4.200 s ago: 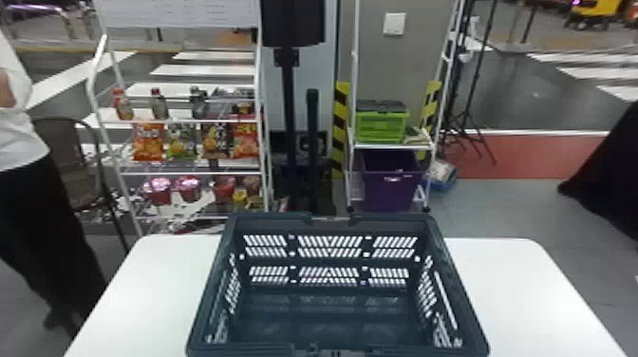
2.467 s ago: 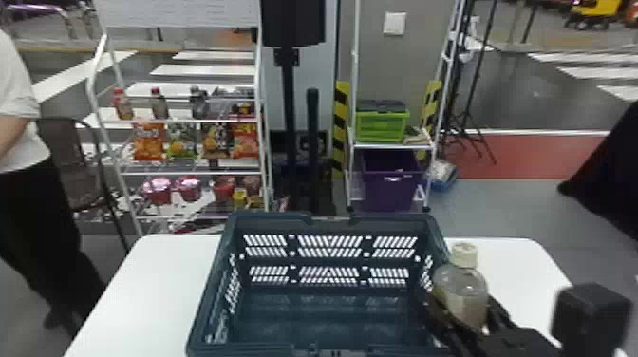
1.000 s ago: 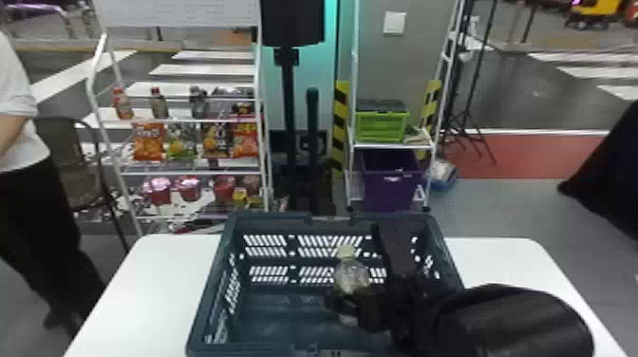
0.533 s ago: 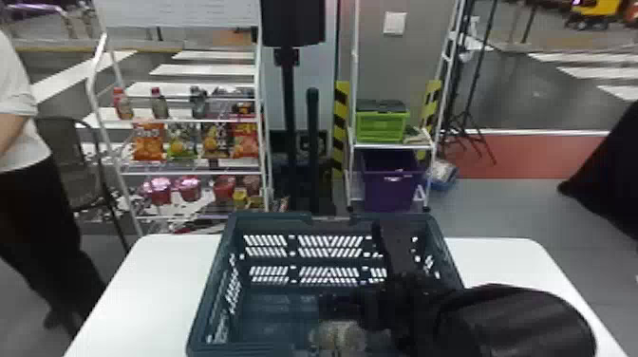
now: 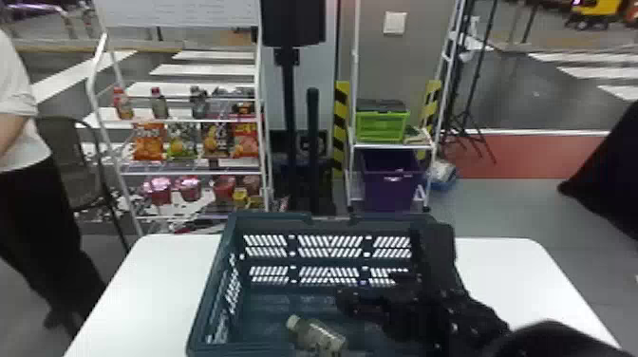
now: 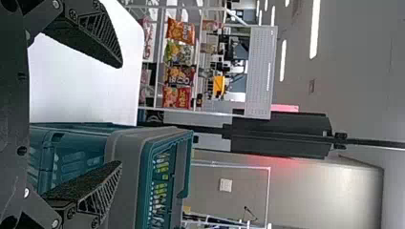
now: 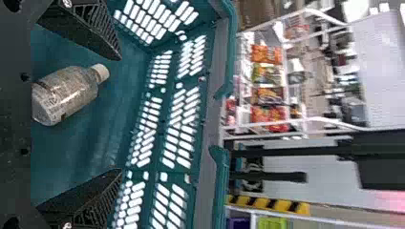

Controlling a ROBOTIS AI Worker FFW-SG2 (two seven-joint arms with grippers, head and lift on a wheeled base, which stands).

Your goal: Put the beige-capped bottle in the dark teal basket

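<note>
Taking twelve o'clock as straight ahead of the robot, the left gripper (image 6: 119,114) hangs nearby with its fingers spread and nothing between them. The beige-capped bottle (image 5: 320,338) lies on its side inside the dark teal basket (image 5: 266,219), at about six o'clock from the basket's middle, its cap (image 5: 293,323) pointing towards ten. The right gripper (image 7: 119,113) is over the basket at about two o'clock from the bottle, its fingers wide apart and gripping nothing; its arm comes in from four.

The placing looks done, so the step in hand is likely a clean withdrawal. Best to lift straight up with the fingers kept spread, so neither pad nudges the bottle into a roll, and to go back towards four only once the fingertips are above the rim. Pulling out low could catch the slotted wall and drag the basket across the white table (image 5: 503,266).

Farther off, a snack rack (image 5: 190,173) stands at eleven and a green crate (image 5: 382,127) at one.
</note>
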